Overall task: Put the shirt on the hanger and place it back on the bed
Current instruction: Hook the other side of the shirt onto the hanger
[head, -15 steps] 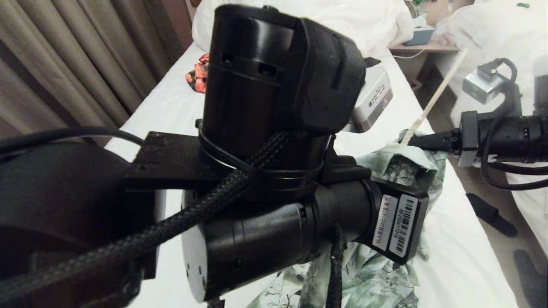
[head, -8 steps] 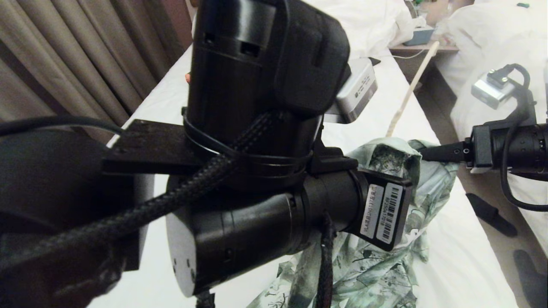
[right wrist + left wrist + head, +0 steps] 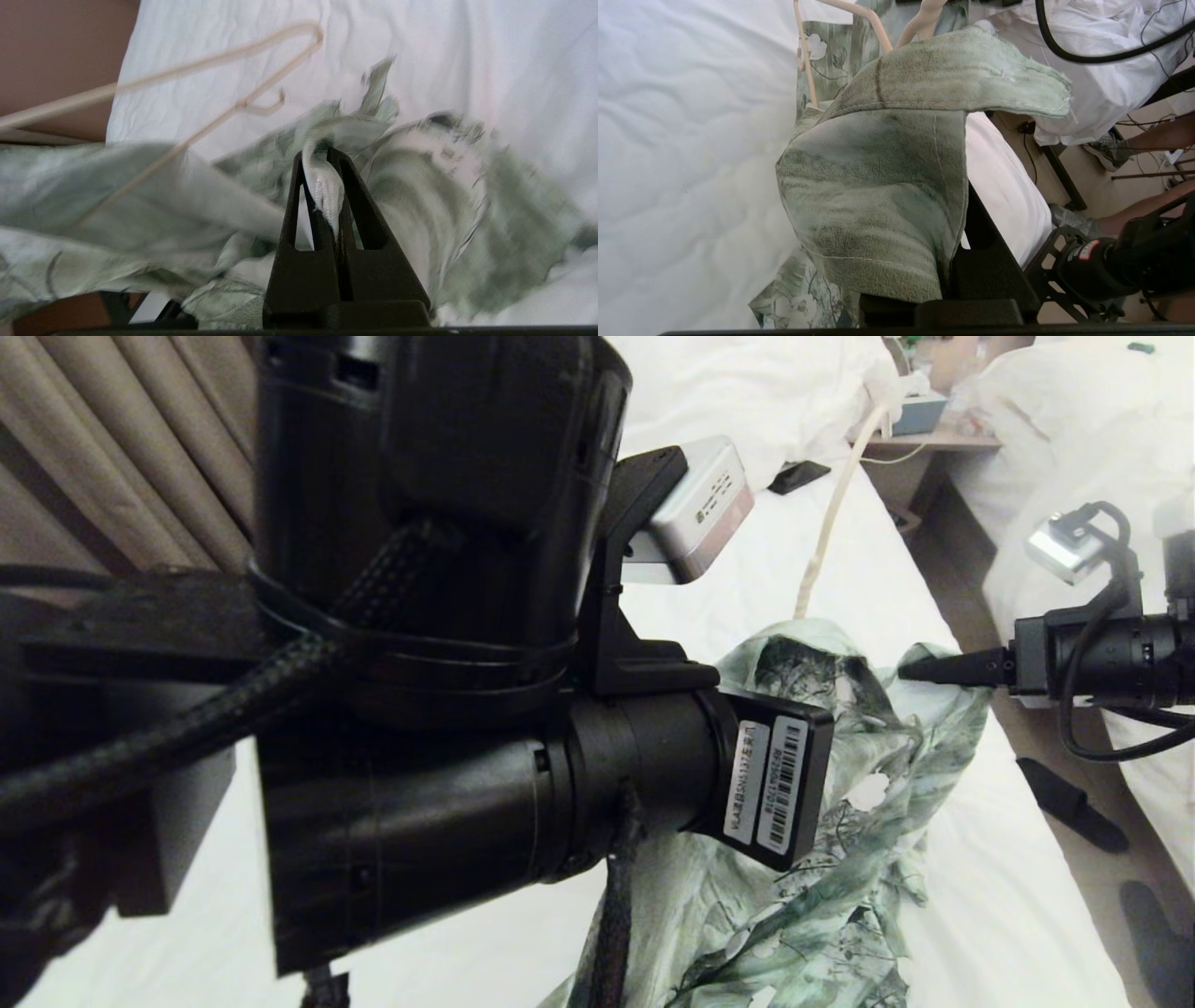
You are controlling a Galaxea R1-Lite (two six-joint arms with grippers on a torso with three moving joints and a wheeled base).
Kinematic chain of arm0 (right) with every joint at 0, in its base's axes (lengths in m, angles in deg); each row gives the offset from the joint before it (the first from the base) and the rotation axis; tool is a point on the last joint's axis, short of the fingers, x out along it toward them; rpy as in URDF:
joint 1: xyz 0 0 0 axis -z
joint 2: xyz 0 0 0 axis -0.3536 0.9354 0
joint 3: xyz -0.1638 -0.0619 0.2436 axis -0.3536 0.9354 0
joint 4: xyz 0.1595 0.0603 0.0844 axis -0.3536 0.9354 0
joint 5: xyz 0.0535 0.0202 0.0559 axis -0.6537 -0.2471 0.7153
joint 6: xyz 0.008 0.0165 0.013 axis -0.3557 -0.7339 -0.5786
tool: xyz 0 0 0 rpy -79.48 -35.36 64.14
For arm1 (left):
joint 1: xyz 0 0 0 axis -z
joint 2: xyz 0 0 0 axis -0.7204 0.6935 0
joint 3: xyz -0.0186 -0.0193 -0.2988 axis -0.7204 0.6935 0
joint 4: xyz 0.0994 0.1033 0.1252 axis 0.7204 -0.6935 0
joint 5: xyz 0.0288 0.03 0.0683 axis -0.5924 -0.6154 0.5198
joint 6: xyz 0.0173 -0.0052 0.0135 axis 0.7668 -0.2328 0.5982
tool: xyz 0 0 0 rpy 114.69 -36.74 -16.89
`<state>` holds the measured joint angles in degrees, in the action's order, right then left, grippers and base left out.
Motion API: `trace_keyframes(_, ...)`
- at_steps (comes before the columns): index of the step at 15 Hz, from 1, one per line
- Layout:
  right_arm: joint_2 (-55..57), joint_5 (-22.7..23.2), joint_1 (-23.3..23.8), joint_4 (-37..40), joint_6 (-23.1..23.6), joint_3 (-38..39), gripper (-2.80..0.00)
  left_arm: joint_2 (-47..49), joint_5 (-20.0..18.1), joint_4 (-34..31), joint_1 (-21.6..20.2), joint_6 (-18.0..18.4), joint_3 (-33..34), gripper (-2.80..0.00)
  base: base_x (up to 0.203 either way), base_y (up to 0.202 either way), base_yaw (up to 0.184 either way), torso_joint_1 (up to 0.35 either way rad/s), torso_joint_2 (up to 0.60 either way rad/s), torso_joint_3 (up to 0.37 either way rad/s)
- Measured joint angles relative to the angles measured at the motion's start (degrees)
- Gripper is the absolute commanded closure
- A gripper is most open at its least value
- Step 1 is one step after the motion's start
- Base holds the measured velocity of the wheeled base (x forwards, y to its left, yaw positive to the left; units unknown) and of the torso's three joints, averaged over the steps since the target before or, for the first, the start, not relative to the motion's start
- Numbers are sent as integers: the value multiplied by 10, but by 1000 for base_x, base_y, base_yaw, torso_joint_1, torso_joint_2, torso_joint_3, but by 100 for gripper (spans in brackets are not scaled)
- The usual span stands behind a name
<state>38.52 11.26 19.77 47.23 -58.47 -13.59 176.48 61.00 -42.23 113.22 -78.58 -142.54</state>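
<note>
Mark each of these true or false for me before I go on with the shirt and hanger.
1. The right gripper is shut on a fold of the shirt. True.
2. The hanger lies flat on the bed, clear of the shirt. False: it is up in the air, one end inside the lifted cloth.
3. The left gripper is open and holds nothing. False: shirt cloth drapes over it in the left wrist view; it is shut on the shirt.
4. Part of the shirt trails on the white sheet. True.
5. The shirt is orange and black. False: it is green and white.
</note>
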Motion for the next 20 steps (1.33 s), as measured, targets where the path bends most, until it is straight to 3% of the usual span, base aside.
trace_keyframes(6,12,0,-11,-44,0,-14,0,0,-7,1,4,-11,14,0,0,0,0,0,0,0)
trace_keyframes(12,6,0,-60,-44,9,-31,0,14,-12,-5,40,-22,-8,0,0,0,0,0,0,0)
trace_keyframes(18,-25,0,-109,-7,12,-54,0,57,-27,-33,45,-43,-52,0,0,0,0,0,0,0)
trace_keyframes(20,-41,1,-114,12,35,-48,0,65,-27,-37,40,-44,-63,0,0,0,0,0,0,0)
